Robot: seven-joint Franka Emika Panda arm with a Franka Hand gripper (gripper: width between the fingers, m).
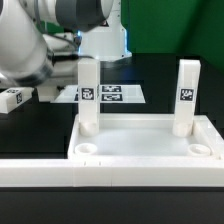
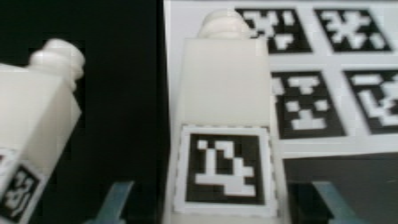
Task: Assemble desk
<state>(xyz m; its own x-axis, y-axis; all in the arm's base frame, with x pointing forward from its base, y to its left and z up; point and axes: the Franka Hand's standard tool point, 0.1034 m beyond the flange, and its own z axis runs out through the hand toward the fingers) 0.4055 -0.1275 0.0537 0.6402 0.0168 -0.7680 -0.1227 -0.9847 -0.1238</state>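
Fingers (image 2: pixel 125 203) flank white leg (image 2: pixel 228 85) bearing black-and-white tag (image 2: pixel 222 168); they grip it.

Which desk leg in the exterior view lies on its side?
The leg at the exterior view's left edge; the middle leg and the right leg stand upright in the tabletop.

Black table (image 1: pixel 40 130) with tabletop (image 1: pixel 140 132), marker board (image 1: pixel 118 95), loose leg (image 1: pixel 12 99), low wall (image 1: pixel 110 176).
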